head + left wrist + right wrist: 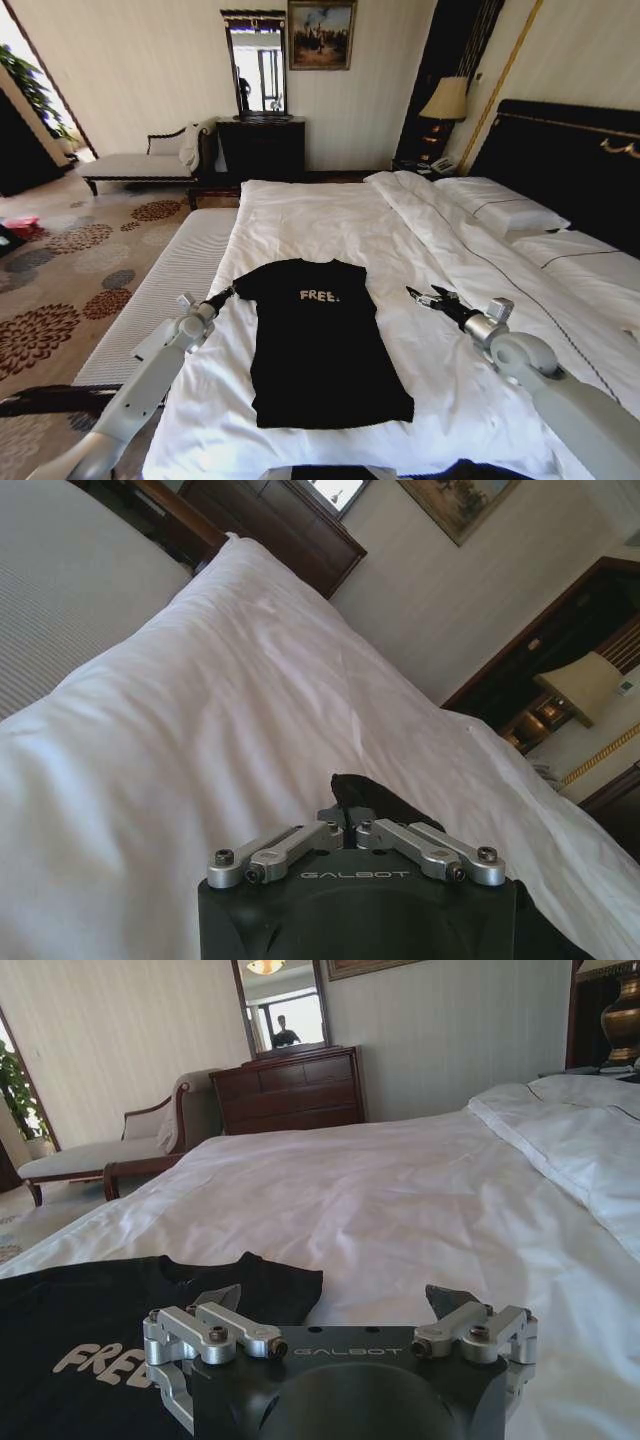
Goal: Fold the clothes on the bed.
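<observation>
The clothes are one black T-shirt with white "FREE." lettering, lying flat with its front up on the white bed. My left gripper is at the shirt's left sleeve. In the left wrist view its fingertips are shut on a fold of the black fabric. My right gripper hovers open over the bare sheet, a short way off the shirt's right sleeve. The right wrist view shows my right gripper with its jaws spread and nothing between them, the T-shirt lying to one side.
White pillows and a dark headboard lie to the right. A lamp stands in the far corner. A dark dresser and a pale chaise longue stand beyond the bed. Patterned carpet lies left.
</observation>
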